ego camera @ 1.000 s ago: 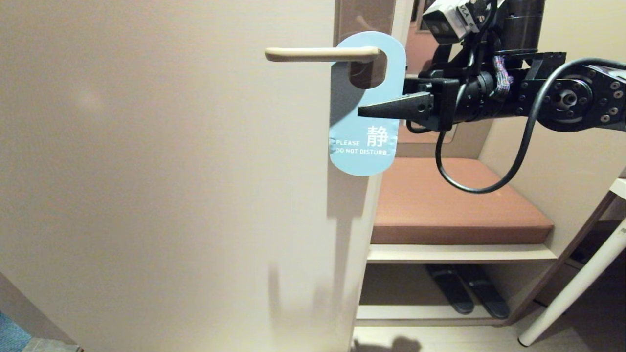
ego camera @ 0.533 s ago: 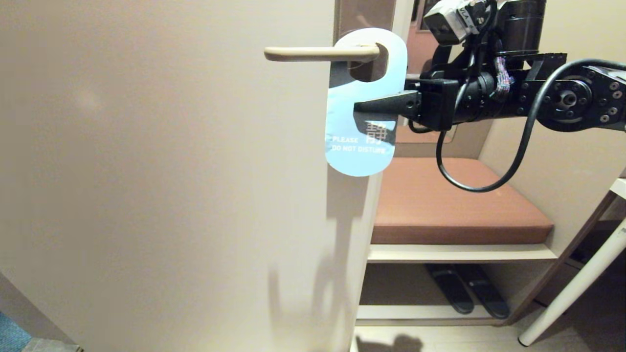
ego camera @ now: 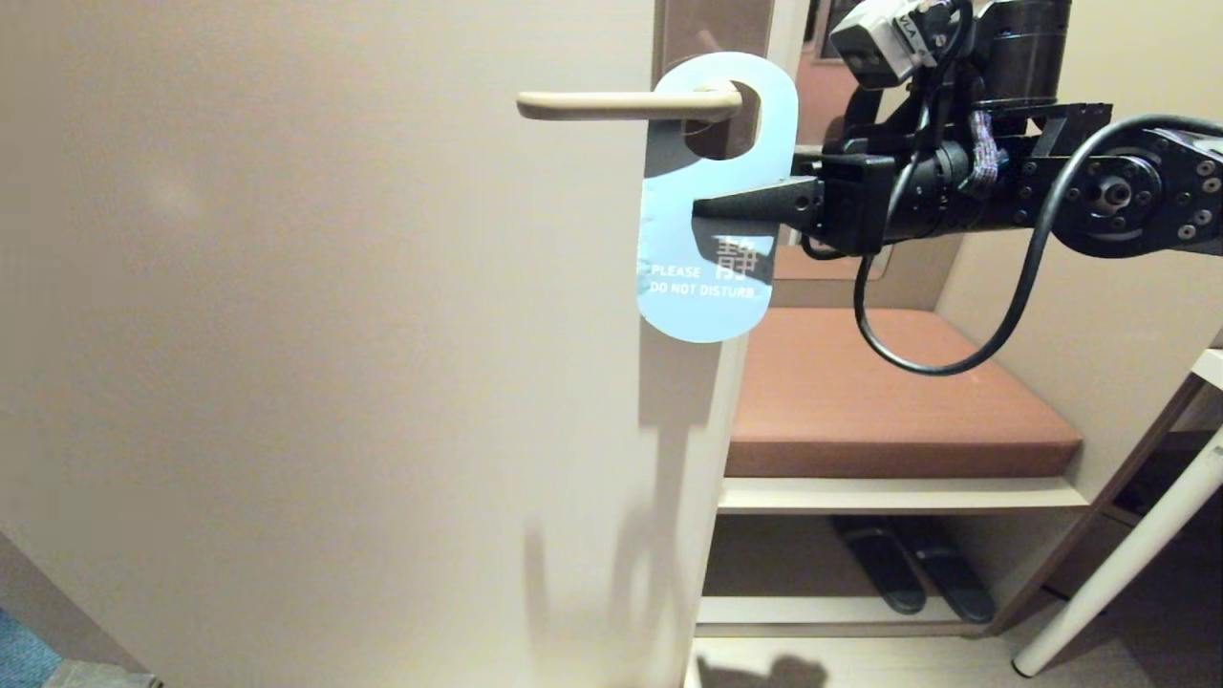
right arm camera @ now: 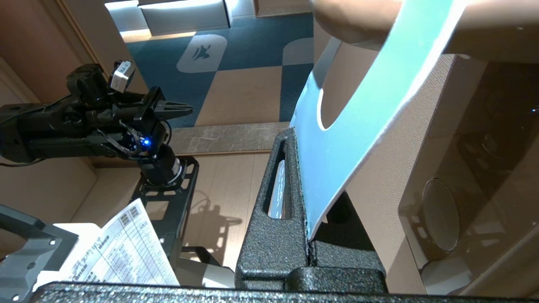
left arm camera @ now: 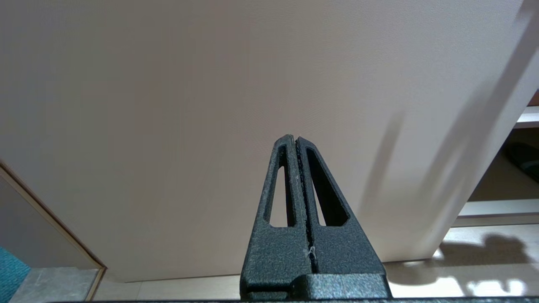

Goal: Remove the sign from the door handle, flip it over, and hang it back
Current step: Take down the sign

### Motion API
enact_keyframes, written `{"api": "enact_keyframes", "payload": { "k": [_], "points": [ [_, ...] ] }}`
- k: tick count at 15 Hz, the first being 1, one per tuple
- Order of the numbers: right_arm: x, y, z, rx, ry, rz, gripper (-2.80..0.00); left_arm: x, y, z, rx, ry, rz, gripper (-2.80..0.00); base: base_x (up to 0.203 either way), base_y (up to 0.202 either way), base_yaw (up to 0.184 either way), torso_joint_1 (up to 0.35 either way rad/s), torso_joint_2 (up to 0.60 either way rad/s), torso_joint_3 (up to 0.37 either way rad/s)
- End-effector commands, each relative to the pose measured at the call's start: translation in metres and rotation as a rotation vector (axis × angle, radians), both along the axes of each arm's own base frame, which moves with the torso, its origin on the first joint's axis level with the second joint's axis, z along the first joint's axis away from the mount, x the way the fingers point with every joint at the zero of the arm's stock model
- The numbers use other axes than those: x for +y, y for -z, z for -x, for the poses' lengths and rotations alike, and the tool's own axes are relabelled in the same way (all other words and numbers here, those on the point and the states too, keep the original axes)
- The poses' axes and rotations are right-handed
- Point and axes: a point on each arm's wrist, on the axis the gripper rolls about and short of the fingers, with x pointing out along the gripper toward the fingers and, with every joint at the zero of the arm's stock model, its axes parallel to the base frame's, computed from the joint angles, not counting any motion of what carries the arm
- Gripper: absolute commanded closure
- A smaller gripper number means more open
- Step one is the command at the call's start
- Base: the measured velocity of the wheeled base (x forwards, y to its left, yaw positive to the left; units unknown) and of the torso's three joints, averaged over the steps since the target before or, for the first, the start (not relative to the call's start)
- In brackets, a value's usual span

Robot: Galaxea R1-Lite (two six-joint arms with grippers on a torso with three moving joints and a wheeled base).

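Sign (ego camera: 702,268) hangs by its oval hole from the door handle (ego camera: 626,104), a slim cream lever that juts level from a tall brown backplate (ego camera: 712,24) at the door's (ego camera: 334,344) free edge. The blue face reading "PLEASE DO NOT DISTURB" is turned outward, and the card's rounded lower end hangs tilted, overlapping the door edge. The right hand (ego camera: 702,207) reaches in level from the open side of the doorway, its black fingers (right arm camera: 273,210) pressed together on the sign's middle, just below the hole; in the right wrist view the blue card (right arm camera: 337,147) is pinched between them and bows up toward the lever. The left hand (left arm camera: 294,141) is held level, in front of the plain door panel well above the floor (left arm camera: 421,277), its two fingers closed flat against each other with nothing between them. Past the door edge sits a brown cushioned bench seat (ego camera: 889,401) above a lower shelf (ego camera: 831,616) with a pair of dark slippers (ego camera: 908,569) on it, and a white slanted leg (ego camera: 1127,564) crosses the lower right corner of the head view.
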Motion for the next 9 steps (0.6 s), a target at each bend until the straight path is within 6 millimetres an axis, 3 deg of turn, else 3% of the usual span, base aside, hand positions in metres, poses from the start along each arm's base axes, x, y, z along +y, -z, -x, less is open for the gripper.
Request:
{"api": "enact_keyframes", "payload": {
  "k": [1, 9],
  "points": [
    [-0.001, -0.003, 0.003, -0.009, -0.009, -0.004, 0.00, 0.000, 0.000, 0.000, 0.001, -0.001, 0.000, 0.00, 0.000, 0.000, 0.000, 0.000, 0.00, 0.000],
    [0.001, -0.007, 0.020, -0.005, 0.032, 0.008, 0.00, 0.000, 0.000, 0.000, 0.001, -0.001, 0.000, 0.00, 0.000, 0.000, 0.000, 0.000, 0.00, 0.000]
  ]
}}
